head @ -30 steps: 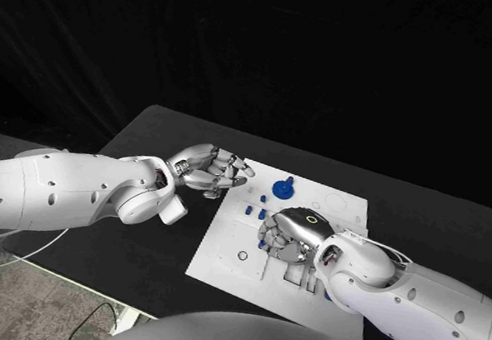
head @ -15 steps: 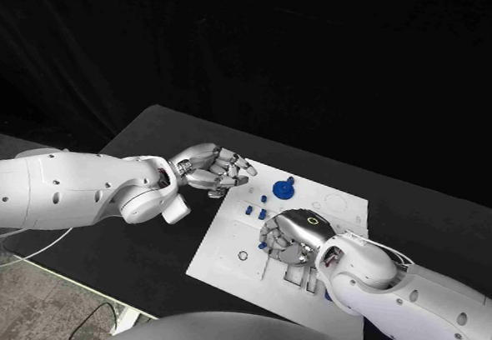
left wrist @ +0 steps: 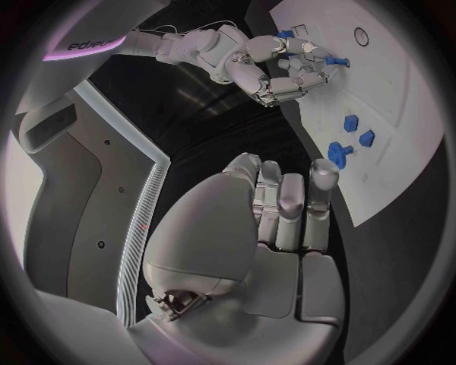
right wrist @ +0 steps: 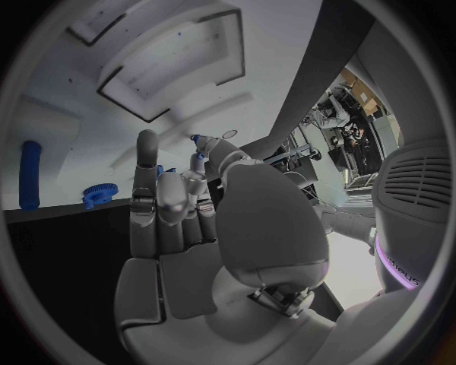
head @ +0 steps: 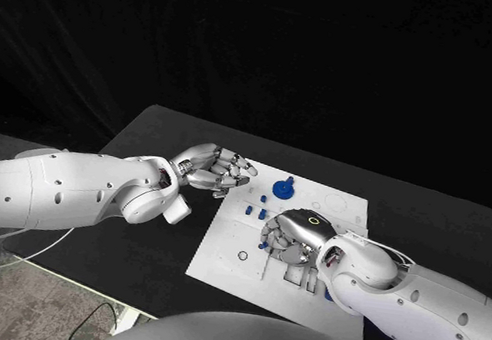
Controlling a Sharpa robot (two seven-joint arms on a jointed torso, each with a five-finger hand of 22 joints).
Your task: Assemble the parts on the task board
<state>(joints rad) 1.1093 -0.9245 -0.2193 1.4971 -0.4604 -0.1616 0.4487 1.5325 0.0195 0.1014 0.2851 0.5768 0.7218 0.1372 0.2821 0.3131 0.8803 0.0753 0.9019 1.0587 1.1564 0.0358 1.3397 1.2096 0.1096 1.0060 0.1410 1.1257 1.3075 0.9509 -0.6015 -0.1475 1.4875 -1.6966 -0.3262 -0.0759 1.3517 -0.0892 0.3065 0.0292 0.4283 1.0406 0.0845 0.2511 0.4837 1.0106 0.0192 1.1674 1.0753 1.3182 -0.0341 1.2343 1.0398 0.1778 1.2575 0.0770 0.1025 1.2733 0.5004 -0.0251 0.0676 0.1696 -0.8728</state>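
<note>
The white task board [head: 227, 252] lies in the middle of the black table. My right hand [head: 294, 234] reaches over the board's middle and pinches a small blue part [left wrist: 334, 60] at its fingertips. The same right hand [left wrist: 282, 70] shows in the left wrist view. A blue gear [head: 281, 189] stands at the board's far side, with three small blue pieces [head: 246, 209] beside it. My left hand [head: 212, 168] hovers at the board's far left corner, fingers curled in with nothing in them. A blue peg [right wrist: 30, 175] and the gear [right wrist: 98, 195] lie beyond my right hand [right wrist: 181, 220].
The board carries rectangular recesses [right wrist: 171, 68] and a small ring hole [head: 243, 255] near its left edge. Bare black table [head: 154, 133] surrounds the board. A cable [head: 18, 255] hangs off the table's left side under my left arm.
</note>
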